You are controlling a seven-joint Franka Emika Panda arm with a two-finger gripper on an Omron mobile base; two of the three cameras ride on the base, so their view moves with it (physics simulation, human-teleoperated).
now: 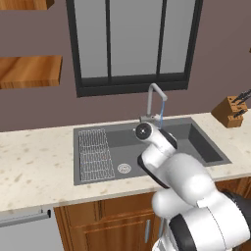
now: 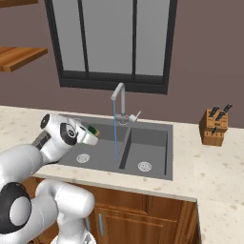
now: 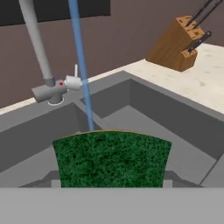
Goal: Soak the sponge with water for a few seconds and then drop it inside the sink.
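A: What is the gripper (image 2: 93, 133) doing?

B: Its jaws are pinched on the sponge (image 2: 92, 130). In the right base view the dark green and yellow block sits right at the end of the hand, above the left basin of the sink (image 2: 157, 171).

A: How wide do the jaws stand?

B: Only as wide as the sponge they clamp. In the hand view the green face of the sponge (image 3: 112, 158) fills the space where the fingertips would show, so the tips themselves are hidden.

A: And the water (image 2: 115, 131)?

B: A thin blue stream drops from the faucet (image 2: 121, 103) to the basin floor. From the right base view the sponge is near it, to its left, not in it. In the hand view the water (image 3: 82, 65) comes down just behind the sponge's top edge; I can't tell if they touch.

A: Anything else nearby?

B: A wooden knife block (image 2: 213, 126) on the counter to the right of the sink, well apart, and a wire rack (image 1: 94, 153) at the sink's left end.
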